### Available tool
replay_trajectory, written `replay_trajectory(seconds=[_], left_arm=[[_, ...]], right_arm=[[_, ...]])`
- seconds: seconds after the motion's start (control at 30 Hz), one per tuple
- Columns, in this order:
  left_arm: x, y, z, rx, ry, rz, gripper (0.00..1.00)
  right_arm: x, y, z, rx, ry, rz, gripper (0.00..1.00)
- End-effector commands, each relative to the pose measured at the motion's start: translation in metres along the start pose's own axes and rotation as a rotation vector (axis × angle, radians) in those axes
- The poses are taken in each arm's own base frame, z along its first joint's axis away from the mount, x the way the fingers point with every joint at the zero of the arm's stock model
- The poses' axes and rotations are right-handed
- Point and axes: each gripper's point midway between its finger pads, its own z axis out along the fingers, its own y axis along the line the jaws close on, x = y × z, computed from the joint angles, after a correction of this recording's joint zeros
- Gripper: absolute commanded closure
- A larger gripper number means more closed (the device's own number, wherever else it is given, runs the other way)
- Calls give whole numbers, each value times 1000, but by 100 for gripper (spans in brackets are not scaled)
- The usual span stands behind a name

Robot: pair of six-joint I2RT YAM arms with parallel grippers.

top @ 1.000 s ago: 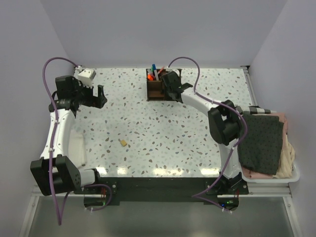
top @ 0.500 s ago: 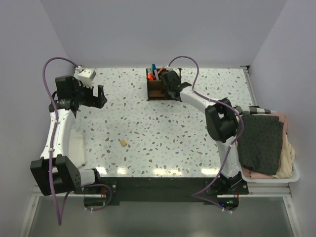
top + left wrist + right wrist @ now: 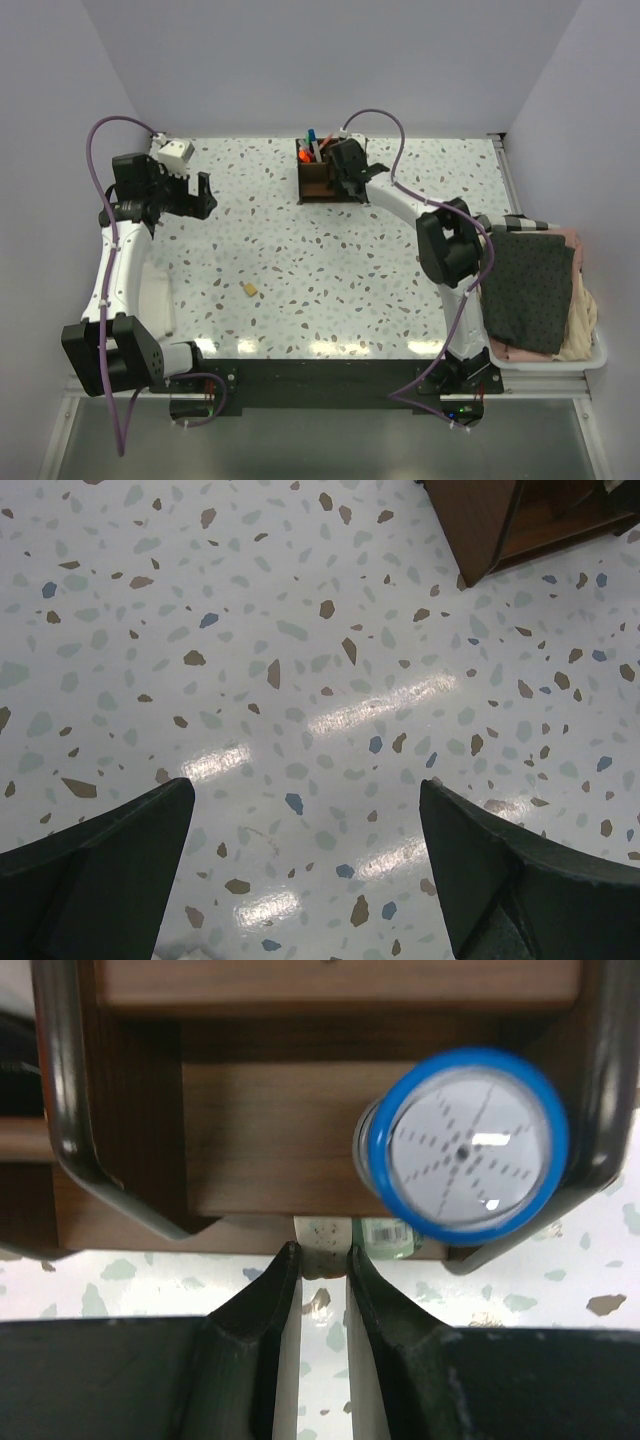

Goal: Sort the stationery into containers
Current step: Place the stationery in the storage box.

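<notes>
**A:** At the far edge of the table (image 3: pixel 400 280), at twelve o'clock in the overhead view, stands a dark wooden organizer (image 3: pixel 318 182). Pens (image 3: pixel 312 146) stand upright in its eleven-o'clock corner. The right gripper (image 3: pixel 318 1258) hangs over its three-o'clock side.

**B:** What does that claw have hold of?

**A:** I cannot tell. In its wrist view the jaws stand almost together, with only a narrow slit between them. Something pale sits at their tips, too blurred to name or to call gripped. At two o'clock from them a round blue-capped piece (image 3: pixel 460 1146) stands end-on inside the organizer.

**B:** And the other claw?

**A:** The left gripper (image 3: pixel 305 800) is spread wide over bare table at ten o'clock, with nothing in it.

**B:** Is anything left outside the box?

**A:** One small tan block (image 3: pixel 249 289) lies alone at eight o'clock, well apart from both claws.

**B:** How would it handle?

**A:** Probably light and a little rubbery, so not fragile. I would pinch it across its two longer sides. The blue-capped piece looks smooth and round, so it is likely to roll, and is better held across its barrel.

**B:** What is hidden?

**A:** The arm covers the organizer's right compartments from above. Cloths (image 3: pixel 530 285) are heaped at four o'clock.
</notes>
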Motion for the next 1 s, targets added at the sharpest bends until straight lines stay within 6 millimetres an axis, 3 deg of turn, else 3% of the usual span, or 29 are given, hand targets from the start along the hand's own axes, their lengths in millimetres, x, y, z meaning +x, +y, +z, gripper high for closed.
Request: replay_trajectory(seconds=[0.0, 0.43, 0.5, 0.53, 0.63, 0.77, 0.97], left_arm=[[-13, 3, 0, -10, -41, 5, 0], [-13, 1, 2, 4, -43, 0, 0], [-13, 0, 1, 4, -43, 0, 0], [-12, 1, 1, 3, -42, -1, 0], [-12, 0, 1, 5, -43, -1, 0], [-11, -1, 1, 5, -46, -5, 0], [-11, -4, -2, 12, -56, -2, 0]], right_arm=[[-42, -4, 1, 29, -122, 24, 100], [-39, -8, 11, 50, -129, 4, 98], [-35, -8, 12, 45, -121, 1, 87], [-36, -8, 10, 45, -125, 4, 71], [-37, -9, 8, 47, -127, 5, 53], [-40, -11, 0, 51, -132, 8, 41], [-41, -11, -23, 22, -116, 35, 41]])
